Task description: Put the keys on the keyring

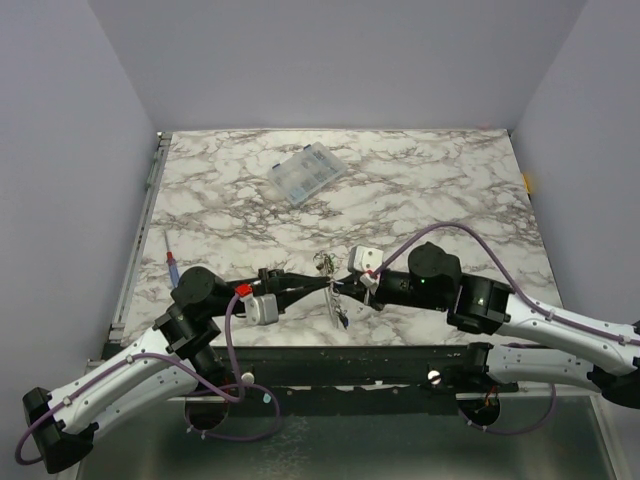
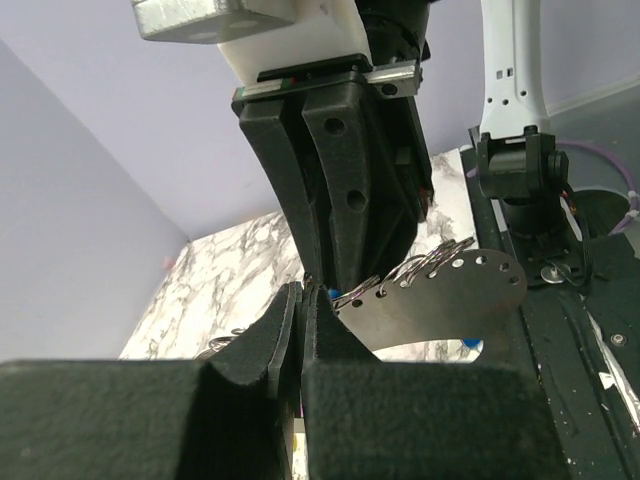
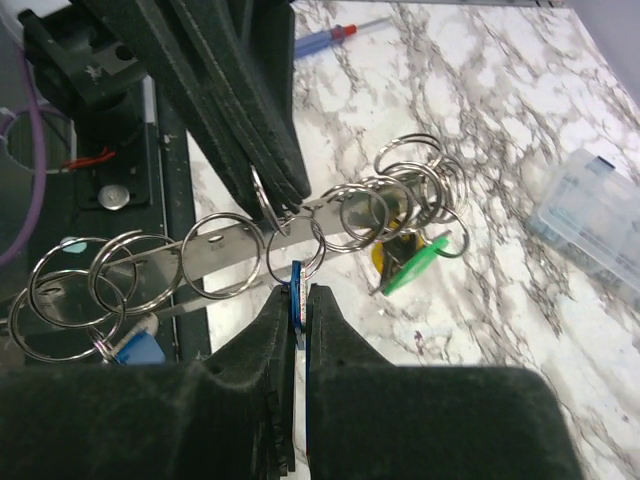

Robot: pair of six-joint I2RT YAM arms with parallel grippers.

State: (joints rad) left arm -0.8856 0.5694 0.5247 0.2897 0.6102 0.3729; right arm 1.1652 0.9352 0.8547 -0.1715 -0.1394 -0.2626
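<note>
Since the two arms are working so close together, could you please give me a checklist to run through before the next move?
1. Left gripper shut on the keyring strip: ok.
2. Right gripper shut on the blue key: ok.
3. Blue key threaded onto the split ring above it: cannot tell.
4. Fingers of the two grippers apart, though close: ok.
5. Screwdriver and clear box away from the work: ok.
</note>
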